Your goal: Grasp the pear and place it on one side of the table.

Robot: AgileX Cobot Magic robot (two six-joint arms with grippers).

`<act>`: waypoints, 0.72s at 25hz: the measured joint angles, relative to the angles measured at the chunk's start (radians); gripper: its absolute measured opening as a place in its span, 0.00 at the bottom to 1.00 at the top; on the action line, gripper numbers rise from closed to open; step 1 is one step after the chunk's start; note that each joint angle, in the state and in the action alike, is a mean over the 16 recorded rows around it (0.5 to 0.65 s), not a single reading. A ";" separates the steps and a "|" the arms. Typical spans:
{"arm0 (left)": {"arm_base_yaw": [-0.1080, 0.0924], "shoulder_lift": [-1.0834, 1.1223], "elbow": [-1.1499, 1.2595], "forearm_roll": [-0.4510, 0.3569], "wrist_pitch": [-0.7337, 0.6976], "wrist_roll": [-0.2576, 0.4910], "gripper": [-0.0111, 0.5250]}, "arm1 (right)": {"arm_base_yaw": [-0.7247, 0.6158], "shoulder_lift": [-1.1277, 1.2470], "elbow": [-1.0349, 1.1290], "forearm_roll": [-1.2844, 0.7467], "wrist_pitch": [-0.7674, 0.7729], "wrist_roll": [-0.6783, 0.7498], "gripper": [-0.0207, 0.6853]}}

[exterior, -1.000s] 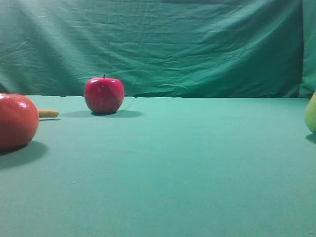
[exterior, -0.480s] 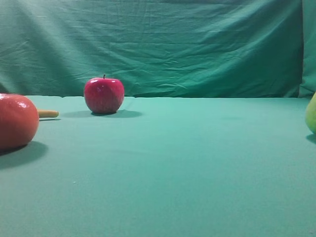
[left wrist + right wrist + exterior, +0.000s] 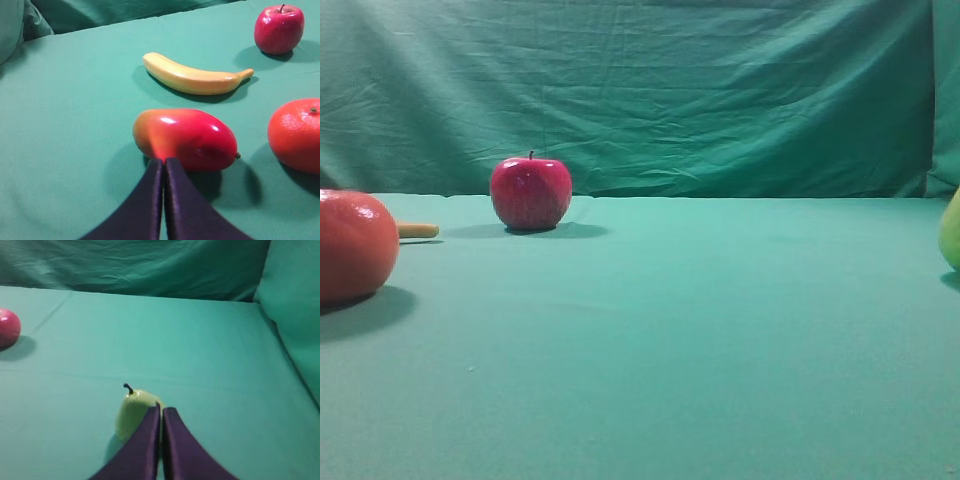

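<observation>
The yellow-green pear stands upright on the teal table, its dark stem up. In the exterior high view only its edge shows at the far right. My right gripper is shut and empty; its dark fingers sit in front of the pear's right side and hide part of it. My left gripper is shut and empty, its tips just before a red-orange mango. Neither gripper shows in the exterior high view.
A red apple stands at the back left, also in the left wrist view and right wrist view. A large orange fruit sits at the left edge; a banana lies behind the mango. A wrinkled green backdrop closes the rear.
</observation>
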 joint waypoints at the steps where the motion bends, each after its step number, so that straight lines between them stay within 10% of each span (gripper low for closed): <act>1: 0.000 0.000 0.000 0.000 0.000 0.000 0.02 | -0.008 -0.020 0.029 -0.002 -0.011 0.000 0.03; 18: 0.000 0.000 0.000 0.000 0.000 0.000 0.02 | -0.047 -0.096 0.180 -0.014 -0.091 -0.022 0.03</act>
